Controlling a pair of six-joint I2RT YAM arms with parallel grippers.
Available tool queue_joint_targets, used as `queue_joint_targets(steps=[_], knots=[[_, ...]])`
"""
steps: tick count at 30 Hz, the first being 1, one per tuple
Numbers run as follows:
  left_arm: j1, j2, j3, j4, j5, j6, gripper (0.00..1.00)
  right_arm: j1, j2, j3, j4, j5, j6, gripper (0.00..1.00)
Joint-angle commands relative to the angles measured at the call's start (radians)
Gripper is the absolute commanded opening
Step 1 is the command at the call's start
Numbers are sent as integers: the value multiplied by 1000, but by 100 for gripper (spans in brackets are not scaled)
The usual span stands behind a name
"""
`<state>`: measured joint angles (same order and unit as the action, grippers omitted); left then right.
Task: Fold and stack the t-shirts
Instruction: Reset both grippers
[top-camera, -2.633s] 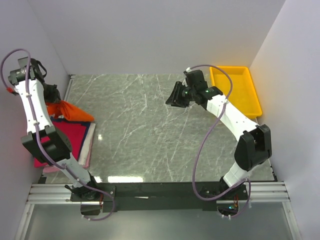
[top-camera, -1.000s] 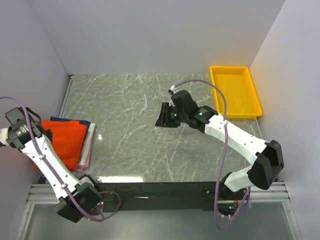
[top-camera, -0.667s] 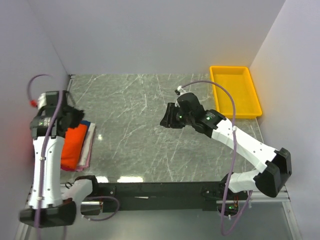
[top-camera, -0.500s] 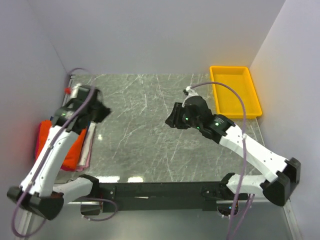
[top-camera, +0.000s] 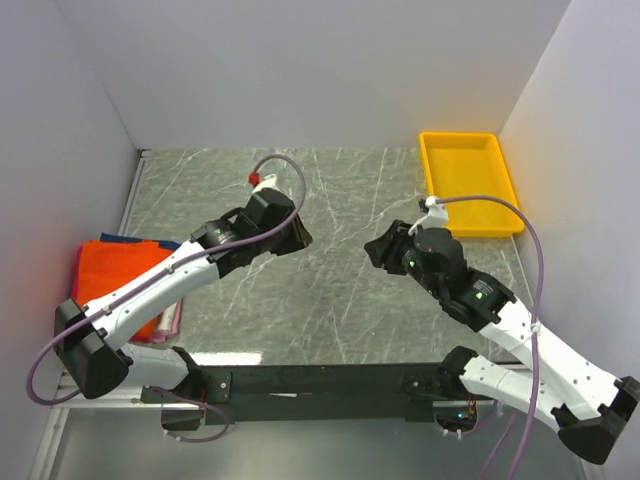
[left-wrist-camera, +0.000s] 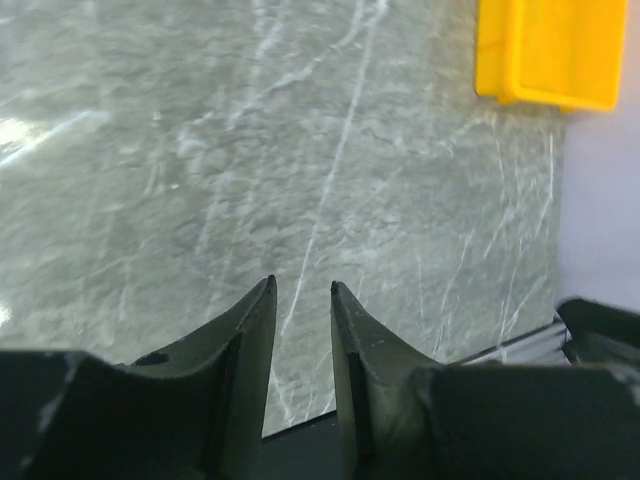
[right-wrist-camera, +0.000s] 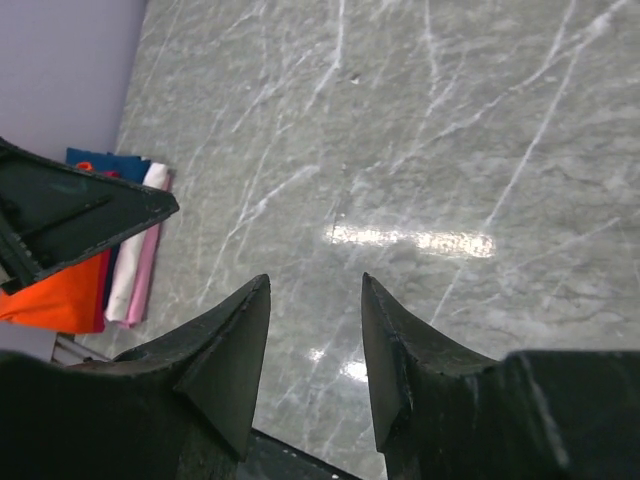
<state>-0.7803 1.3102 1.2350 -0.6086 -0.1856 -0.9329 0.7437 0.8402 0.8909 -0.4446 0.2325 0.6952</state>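
Left hand and right hand are hanging parted, empty, far from the t-shirts (soft, limp; grip a folded edge)

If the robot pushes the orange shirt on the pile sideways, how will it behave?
The orange shirt is folded soft cloth, so it would probably wrinkle or unfold rather than slide stiffly. It lies on other folded shirts, so they might shift with it.
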Motion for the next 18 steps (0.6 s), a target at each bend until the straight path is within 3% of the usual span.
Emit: queue_joint_targets(steps=[1, 9, 18], knots=[[-30, 7, -49, 153, 40, 94, 33, -1, -39, -67, 84, 60, 24, 49], [-66, 0, -213, 273, 63, 101, 33, -1, -24, -139, 139, 134, 20, 49], [-66, 6, -180, 242, 25, 143, 33, -3, -24, -148, 217, 182, -16, 49]])
